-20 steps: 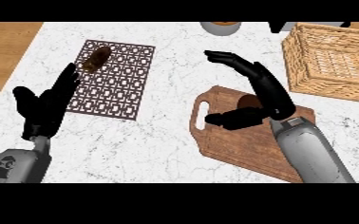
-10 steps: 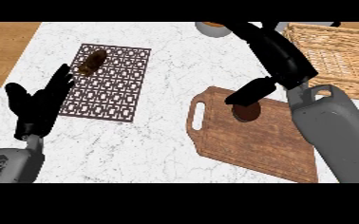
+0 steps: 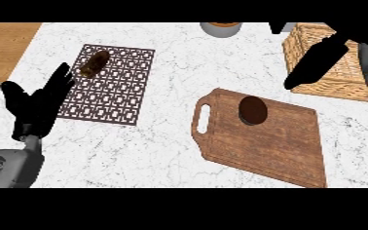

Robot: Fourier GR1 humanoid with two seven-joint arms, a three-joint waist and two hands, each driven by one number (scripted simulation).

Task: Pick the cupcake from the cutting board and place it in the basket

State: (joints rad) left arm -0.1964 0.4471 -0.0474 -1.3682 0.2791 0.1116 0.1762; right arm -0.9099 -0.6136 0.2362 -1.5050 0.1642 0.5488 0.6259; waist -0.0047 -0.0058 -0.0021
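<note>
Right hand (image 3: 316, 63) shows as a dark shape in front of and over the basket (image 3: 327, 58), near the counter's right edge. How far open it is I cannot tell; nothing visible sits in it. The cupcake (image 3: 253, 110) stands on the board's upper part, beside the handle slot and apart from the hand, so the pick is not yet done. The basket waits at the counter's far right corner, near the board, a short carry by my judgement. Left hand (image 3: 39, 105) rests open, fingers up, at the mat's (image 3: 115, 85) left edge, out of the way.
</note>
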